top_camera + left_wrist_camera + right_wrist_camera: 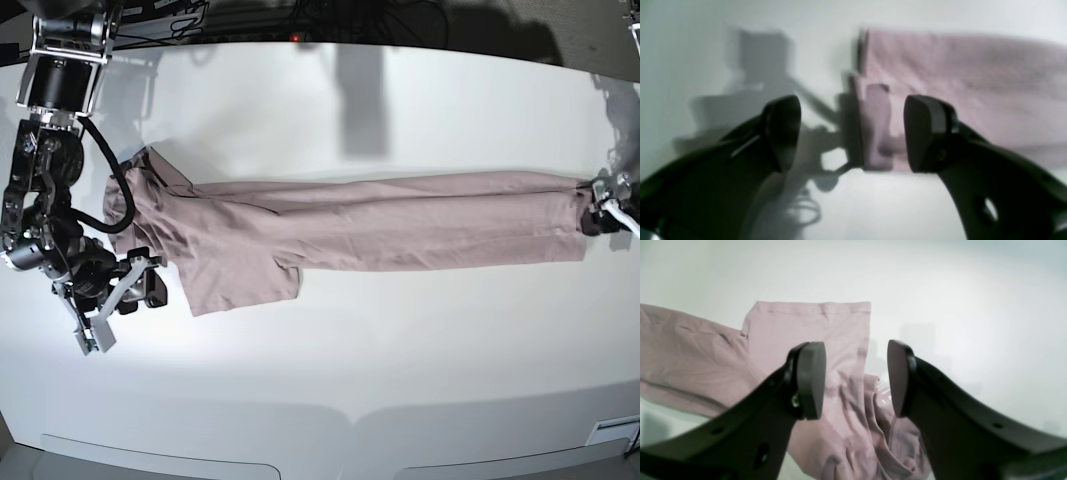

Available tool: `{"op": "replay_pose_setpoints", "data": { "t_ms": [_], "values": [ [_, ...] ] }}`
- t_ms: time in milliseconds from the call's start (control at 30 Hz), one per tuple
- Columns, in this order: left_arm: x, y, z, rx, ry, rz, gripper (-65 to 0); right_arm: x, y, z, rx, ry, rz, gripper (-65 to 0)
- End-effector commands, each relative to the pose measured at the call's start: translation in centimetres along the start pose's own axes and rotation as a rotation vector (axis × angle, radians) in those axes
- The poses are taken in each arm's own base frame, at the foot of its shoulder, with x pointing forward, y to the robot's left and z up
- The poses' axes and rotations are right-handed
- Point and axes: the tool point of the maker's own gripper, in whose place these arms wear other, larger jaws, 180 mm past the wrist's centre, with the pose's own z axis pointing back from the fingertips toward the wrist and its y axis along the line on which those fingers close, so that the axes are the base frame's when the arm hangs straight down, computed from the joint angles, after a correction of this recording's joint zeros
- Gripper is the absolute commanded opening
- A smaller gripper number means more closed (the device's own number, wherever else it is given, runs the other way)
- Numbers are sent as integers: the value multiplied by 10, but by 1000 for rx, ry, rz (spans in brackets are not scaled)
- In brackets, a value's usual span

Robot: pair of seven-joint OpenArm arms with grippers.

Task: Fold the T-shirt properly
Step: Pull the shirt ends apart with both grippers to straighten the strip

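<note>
The dusty pink T-shirt (380,230) lies flat on the white table (330,370), folded lengthwise into a long band. A sleeve (240,280) sticks out toward the front at its left end. My right gripper (120,295) is open just off that left end. In the right wrist view its jaws (855,380) stand apart above the rumpled collar and pale label (882,395). My left gripper (603,205) is at the band's right end. In the left wrist view it (853,133) is open, straddling the shirt's end edge (873,133), and holds nothing.
Dark cables and equipment (250,18) run along the table's back edge. The right arm's body (50,150) stands at the far left. The table's front edge (350,420) curves along the bottom. The table shows bare on both sides of the shirt.
</note>
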Motion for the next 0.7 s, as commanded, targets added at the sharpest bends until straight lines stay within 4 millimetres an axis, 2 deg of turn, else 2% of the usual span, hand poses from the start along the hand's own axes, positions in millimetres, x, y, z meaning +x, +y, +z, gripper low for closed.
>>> {"op": "replay_pose_setpoints", "data": {
  "t_ms": [0, 100, 267, 467, 533, 667],
  "values": [
    [14, 1, 6, -34, -33, -3, -193, 22, -5, 7, -9, -61, 22, -346],
    [1, -10, 0, -137, -27, 41, -193, 23, -3, 7, 0, -68, 17, -346],
    [-16, -28, -13, -210, -19, 112, -193, 23, -2, 7, 5, -71, 14, -346],
    [-36, -74, -26, -342, 22, 145, -193, 23, -3, 7, 4, -71, 15, -346],
    [-38, -79, -29, -350, 17, 152, -193, 23, -3, 7, 4, -71, 15, -346],
    [-34, -73, -27, -337, -6, 150, -194, 23, -3, 8, 3, -65, 16, -346]
  ]
}}
